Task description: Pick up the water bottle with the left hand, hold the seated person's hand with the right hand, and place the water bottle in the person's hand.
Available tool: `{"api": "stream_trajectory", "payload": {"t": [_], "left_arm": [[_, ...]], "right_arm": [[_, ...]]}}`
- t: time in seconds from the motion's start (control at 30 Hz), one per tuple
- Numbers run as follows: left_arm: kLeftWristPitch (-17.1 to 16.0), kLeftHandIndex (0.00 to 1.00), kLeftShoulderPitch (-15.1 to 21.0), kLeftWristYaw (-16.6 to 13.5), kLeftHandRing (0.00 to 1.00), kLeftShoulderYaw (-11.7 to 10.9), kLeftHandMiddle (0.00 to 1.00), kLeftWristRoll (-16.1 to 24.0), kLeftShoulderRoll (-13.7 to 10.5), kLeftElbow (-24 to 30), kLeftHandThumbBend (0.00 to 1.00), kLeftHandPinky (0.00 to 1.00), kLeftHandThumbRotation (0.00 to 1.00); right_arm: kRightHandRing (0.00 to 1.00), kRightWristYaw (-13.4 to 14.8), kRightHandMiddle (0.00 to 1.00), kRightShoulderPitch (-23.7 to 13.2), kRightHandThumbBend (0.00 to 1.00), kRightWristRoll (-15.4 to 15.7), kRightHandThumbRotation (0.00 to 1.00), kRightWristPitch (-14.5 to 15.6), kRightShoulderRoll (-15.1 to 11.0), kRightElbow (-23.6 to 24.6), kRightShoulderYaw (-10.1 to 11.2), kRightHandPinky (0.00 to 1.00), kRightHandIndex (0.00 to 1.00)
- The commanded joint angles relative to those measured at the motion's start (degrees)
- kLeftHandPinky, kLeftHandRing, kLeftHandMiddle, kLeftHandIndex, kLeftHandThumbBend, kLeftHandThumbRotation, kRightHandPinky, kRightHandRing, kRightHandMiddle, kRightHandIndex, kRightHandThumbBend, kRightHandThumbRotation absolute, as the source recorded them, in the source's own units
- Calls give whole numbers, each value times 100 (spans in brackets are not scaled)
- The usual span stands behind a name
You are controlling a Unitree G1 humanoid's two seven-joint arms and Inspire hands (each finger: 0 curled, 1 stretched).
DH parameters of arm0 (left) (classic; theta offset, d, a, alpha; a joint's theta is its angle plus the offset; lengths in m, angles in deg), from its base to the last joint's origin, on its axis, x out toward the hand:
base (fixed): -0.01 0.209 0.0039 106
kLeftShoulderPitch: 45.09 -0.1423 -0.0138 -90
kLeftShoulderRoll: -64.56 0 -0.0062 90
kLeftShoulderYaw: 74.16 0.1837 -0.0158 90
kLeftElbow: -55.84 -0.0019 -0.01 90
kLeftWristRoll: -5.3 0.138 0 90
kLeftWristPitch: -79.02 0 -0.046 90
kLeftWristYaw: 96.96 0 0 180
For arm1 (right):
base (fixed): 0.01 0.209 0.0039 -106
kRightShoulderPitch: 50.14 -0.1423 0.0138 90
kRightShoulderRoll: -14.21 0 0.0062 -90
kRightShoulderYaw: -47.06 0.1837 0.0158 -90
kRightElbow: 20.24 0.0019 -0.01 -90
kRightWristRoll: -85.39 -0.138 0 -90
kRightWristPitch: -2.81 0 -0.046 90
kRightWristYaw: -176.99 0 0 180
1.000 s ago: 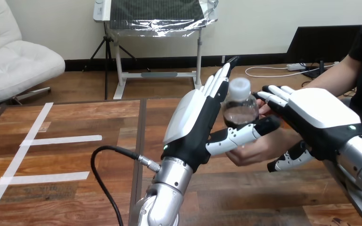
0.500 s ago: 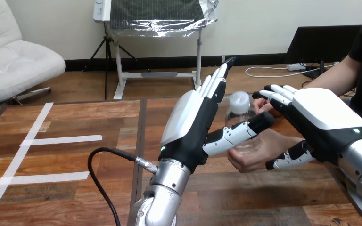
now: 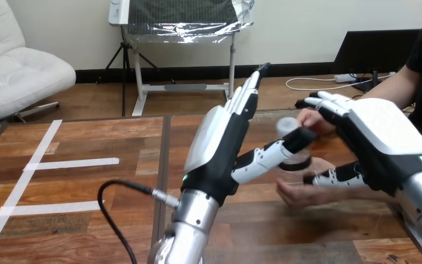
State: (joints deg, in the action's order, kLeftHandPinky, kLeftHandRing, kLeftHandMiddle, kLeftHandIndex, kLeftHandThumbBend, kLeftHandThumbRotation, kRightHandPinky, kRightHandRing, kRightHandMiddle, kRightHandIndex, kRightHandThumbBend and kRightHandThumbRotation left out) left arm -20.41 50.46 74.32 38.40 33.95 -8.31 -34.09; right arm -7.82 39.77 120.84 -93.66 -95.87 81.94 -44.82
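Left hand (image 3: 220, 144) stands raised above the worktop (image 3: 88, 181), fingers straight and pointing away from the robot. Water bottle (image 3: 286, 126) sits just right of that hand, on its palm side. The hand's thumb lies in front of the bottle in view, not touching it. The person's hand (image 3: 299, 193) lies right of and lower than the left hand, under the bottle. Contact between bottle base and palm cannot be confirmed. Right hand (image 3: 382, 132) sits right of the bottle, over the person's hand and wrist. The bottle stands between the 2 robot hands. The worktop lies below all 4 items.
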Motion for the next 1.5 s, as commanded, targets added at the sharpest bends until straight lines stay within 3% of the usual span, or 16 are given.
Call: {"api": "stream_trajectory", "payload": {"t": [0.0, 0.27, 0.57, 0.77, 1.03, 1.47], "left_arm": [[-167, 100, -68, -163, 100, -126, 100, -156, 122, 352, 78, 100, 100], [-269, 100, -298, -271, 100, -130, 100, -236, 133, 487, 78, 100, 100], [-613, 100, -670, -460, 100, -187, 100, -410, 165, 600, 73, 100, 100], [-802, 100, -952, -530, 100, -214, 100, -547, 160, 721, 69, 100, 100], [-1187, 99, -1299, -700, 98, -258, 99, -697, 174, 793, 65, 99, 100], [-1739, 94, -1713, -1000, 93, -320, 95, -729, 196, 855, 60, 91, 100]], "right_arm": [[89, 522, 90, -26, 56, -122, 19, -155, 393, 329, 225, 76, 84], [88, 956, 89, 157, 45, -225, 20, -228, 823, 394, 196, 73, 83], [88, 1461, 88, 297, 40, -638, 10, -808, 1311, 198, 162, 73, 81], [87, 1743, 88, 387, 35, -567, 8, -1126, 1508, 88, 109, 73, 81], [83, 2142, 87, 403, 30, -558, 3, -1818, 1680, -225, 39, 70, 80], [80, 2080, 86, 488, 31, -944, 0, -2264, 1955, -448, -25, 64, 79]]}}
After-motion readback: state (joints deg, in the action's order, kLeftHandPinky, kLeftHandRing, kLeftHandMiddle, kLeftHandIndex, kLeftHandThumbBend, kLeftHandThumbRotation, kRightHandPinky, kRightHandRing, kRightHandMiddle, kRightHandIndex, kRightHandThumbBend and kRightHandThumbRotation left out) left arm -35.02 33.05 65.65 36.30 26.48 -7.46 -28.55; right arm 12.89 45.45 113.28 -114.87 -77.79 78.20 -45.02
